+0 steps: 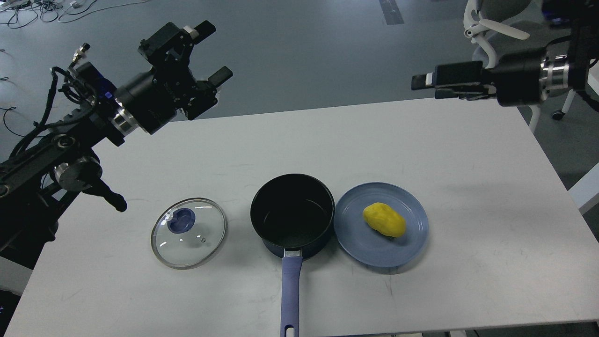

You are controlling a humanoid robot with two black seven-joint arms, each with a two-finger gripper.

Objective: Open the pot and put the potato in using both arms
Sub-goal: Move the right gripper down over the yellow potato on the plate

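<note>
The pot stands uncovered at the table's front middle, with its black inside empty and its periwinkle handle pointing at me. Its glass lid lies flat on the table to the pot's left, blue knob up. The yellow potato lies on a blue plate touching the pot's right side. My left gripper is open and empty, raised high above the table's far left. My right gripper is raised over the far right edge, pointing left, seen side-on, with its fingers not told apart.
The white table ends close behind both grippers. A white office chair stands beyond the far right corner. Cables lie on the grey floor at the far left.
</note>
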